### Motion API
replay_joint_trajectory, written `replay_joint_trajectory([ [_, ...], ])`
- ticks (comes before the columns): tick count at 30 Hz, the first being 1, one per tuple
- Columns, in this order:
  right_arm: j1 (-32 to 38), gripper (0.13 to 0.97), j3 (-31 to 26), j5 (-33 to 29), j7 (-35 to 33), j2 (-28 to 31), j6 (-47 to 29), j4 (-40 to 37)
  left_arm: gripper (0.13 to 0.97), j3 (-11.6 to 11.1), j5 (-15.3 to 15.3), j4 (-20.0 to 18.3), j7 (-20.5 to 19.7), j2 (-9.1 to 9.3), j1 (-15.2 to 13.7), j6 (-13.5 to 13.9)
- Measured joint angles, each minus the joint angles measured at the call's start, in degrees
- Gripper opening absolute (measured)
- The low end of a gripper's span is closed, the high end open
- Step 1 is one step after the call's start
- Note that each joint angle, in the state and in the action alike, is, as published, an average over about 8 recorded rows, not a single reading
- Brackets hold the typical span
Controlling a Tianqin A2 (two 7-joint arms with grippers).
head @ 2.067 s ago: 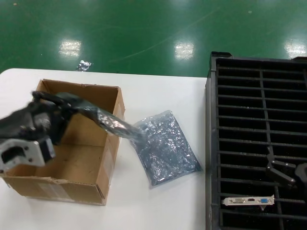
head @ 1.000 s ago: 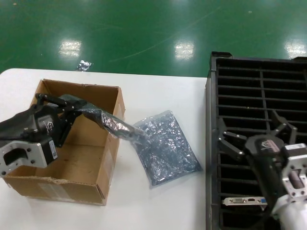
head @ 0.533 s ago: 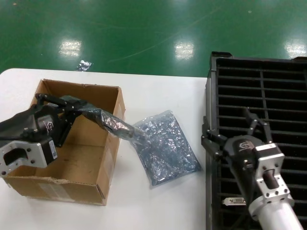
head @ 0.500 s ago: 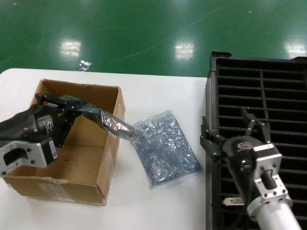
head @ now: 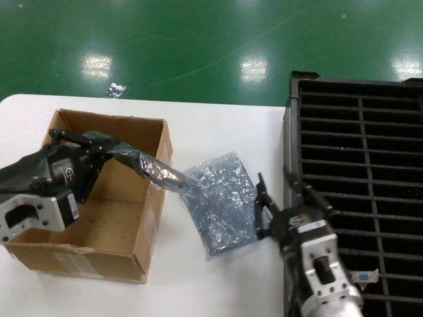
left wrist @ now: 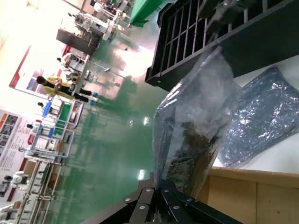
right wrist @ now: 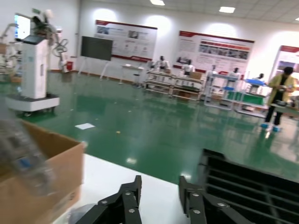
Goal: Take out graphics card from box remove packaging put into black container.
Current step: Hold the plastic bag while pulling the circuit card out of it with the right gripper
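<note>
The brown cardboard box [head: 99, 218] stands at the table's left. My left gripper [head: 106, 150] hovers over the box's rear, shut on a crinkly grey bag [head: 155, 170] that juts over the box's right wall; the left wrist view shows this bag [left wrist: 196, 126] with something dark inside. A second like bag [head: 225, 205] lies flat on the table. My right gripper [head: 281, 191] is open and empty, low between that flat bag and the left wall of the black container [head: 360, 145]. A graphics card [head: 362, 277] stands in a near slot of the container.
The white table [head: 218, 132] runs from the box to the container. Green floor lies behind, with a small shiny scrap [head: 115, 89] on it. In the right wrist view the box [right wrist: 37, 182] is one side of the open jaws and the container [right wrist: 247, 186] the other.
My right arm has swung left from above the container's near slots to the table beside the flat bag, jaws still open. The left gripper and its bag have hardly moved.
</note>
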Motion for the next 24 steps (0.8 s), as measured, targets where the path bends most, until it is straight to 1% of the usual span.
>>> replay_joint_trajectory([
  [4,-0.58,0.366,-1.12,-3.39,-0.42,-1.84,-2.02,-1.44,0.139,0.00,0.00,0.00,0.00,0.00,0.00,0.00],
  [12,-0.22,0.222,-3.29,-8.21,-1.56,-3.48,-6.84,-3.35,0.139,0.00,0.00,0.00,0.00,0.00,0.00,0.00],
  [14,0.25,0.213,-3.92,-8.59,-2.07,-3.41,-7.72,-3.52,0.139,0.00,0.00,0.00,0.00,0.00,0.00,0.00],
  [17,1.51,0.184,-5.55,-7.91,-3.19,-2.61,-8.59,-3.70,0.139,0.00,0.00,0.00,0.00,0.00,0.00,0.00],
  [21,4.13,0.145,-9.02,-4.96,-5.02,-0.54,-8.78,-3.99,0.139,0.00,0.00,0.00,0.00,0.00,0.00,0.00],
  [24,6.33,0.142,-11.63,-2.49,-6.09,0.89,-8.54,-4.41,0.139,0.00,0.00,0.00,0.00,0.00,0.00,0.00],
])
